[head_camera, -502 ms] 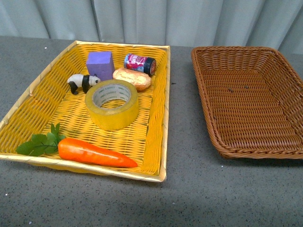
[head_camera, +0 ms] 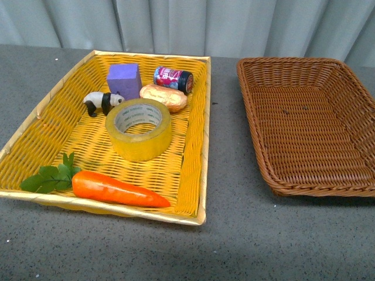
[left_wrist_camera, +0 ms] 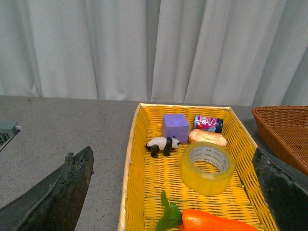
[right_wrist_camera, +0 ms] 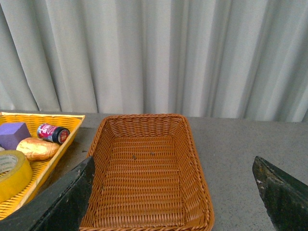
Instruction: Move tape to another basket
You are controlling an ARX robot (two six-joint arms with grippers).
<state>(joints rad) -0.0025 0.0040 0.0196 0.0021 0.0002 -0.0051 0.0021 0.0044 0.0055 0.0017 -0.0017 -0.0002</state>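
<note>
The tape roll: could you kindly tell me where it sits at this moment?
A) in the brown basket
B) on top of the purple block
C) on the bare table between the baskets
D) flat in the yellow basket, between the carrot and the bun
D: in the front view the tape lies flat, hole up, in the yellow basket, with the carrot nearer the camera and the bun behind it.

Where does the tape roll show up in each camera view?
Front view: tape in the middle of the yellow basket, between bread roll and carrot.
Left wrist view: tape between bread roll and carrot.
Right wrist view: tape partly cropped, beside the bread roll.
Shared landmark: the purple block, near the bread roll in all three.
</note>
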